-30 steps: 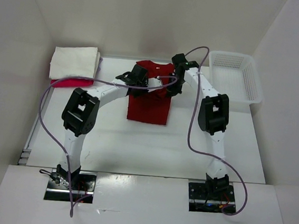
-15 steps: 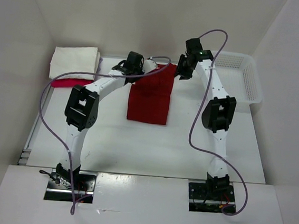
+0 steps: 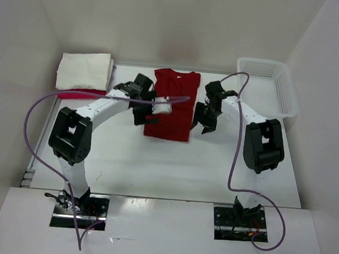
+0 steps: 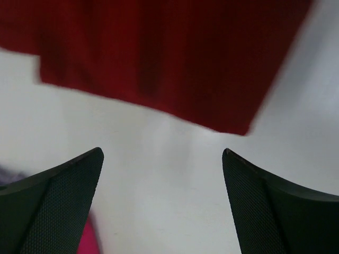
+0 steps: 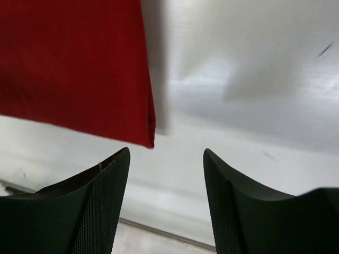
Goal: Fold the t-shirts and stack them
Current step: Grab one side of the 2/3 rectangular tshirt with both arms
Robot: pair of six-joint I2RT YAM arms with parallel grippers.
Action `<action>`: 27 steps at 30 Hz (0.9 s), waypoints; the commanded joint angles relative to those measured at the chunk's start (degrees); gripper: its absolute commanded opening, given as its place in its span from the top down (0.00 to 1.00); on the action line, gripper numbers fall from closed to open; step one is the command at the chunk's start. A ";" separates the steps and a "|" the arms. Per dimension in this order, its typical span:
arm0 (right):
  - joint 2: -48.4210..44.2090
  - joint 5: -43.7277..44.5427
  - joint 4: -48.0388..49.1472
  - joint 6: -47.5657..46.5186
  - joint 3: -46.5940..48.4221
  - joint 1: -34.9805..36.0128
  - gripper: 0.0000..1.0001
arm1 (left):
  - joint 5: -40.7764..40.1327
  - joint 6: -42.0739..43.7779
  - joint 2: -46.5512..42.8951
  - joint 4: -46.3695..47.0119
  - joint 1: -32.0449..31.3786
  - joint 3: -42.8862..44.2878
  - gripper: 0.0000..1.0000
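Note:
A dark red t-shirt [image 3: 172, 106] lies flat as a long narrow strip at the middle back of the table, collar at the far end. My left gripper [image 3: 144, 115] hangs open just off its left edge, and my right gripper [image 3: 202, 122] hangs open just off its right edge. The left wrist view shows the red cloth [image 4: 159, 53] beyond the wide-open left gripper [image 4: 162, 153], with only bare table between the fingers. In the right wrist view the right gripper [image 5: 167, 153] is open beside the shirt's corner [image 5: 74, 63]. At back left a folded cream white t-shirt [image 3: 83, 71] lies on a magenta-pink one [image 3: 76, 94].
A white lattice basket [image 3: 289, 99] stands at the back right. White walls close in the table on three sides. Purple cables loop off both arms above the table. A pink patch [image 4: 91, 241] shows at the bottom left of the left wrist view.
Both grippers have opened and let go of the dark red shirt. They have come back from its far end and down to either side of it. The shirt now lies flat.

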 commanded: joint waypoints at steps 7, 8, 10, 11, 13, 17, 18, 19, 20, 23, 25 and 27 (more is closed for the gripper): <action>-5.53 -10.79 15.18 8.82 -14.01 2.09 0.36 | 2.58 3.40 -2.83 2.26 -8.68 -12.83 0.00; -4.93 -11.31 15.88 9.44 -14.02 2.69 0.36 | 1.27 2.79 -2.83 4.79 -9.46 -13.81 0.00; -4.31 -11.32 17.11 9.97 -14.63 3.22 0.36 | -0.41 2.17 -2.31 7.61 -9.47 -15.65 0.00; -4.30 -11.32 17.12 9.97 -15.24 3.23 0.36 | -1.11 1.47 -2.30 9.98 -9.47 -17.05 0.00; -2.82 -11.32 18.34 11.11 -15.25 3.23 0.36 | -2.87 0.94 -1.78 11.66 -9.47 -17.85 0.00; -1.50 -11.32 19.41 12.17 -15.86 3.23 0.36 | -4.72 0.41 -1.78 14.56 -9.47 -19.18 0.00; -1.49 -12.01 19.41 12.17 -15.86 3.23 0.36 | -4.72 0.41 -1.78 15.27 -9.47 -19.79 0.01; -0.80 -12.54 19.41 12.69 -16.47 3.23 0.36 | -5.24 0.41 -1.78 15.27 -9.47 -20.40 0.03; -0.79 -12.55 19.41 12.69 -16.48 3.23 0.36 | -5.25 0.41 -1.78 16.06 -9.47 -20.41 0.05; -0.09 -12.55 20.02 13.31 -17.09 3.23 0.37 | -5.25 0.41 -1.78 16.59 -9.47 -20.93 0.22; 0.62 -13.08 20.02 13.83 -17.09 3.23 0.42 | -4.73 0.41 -1.78 16.59 -9.99 -20.93 0.29; 1.15 -13.08 20.55 13.84 -17.09 3.23 0.56 | -4.72 -0.11 -1.25 16.59 -10.00 -20.93 0.34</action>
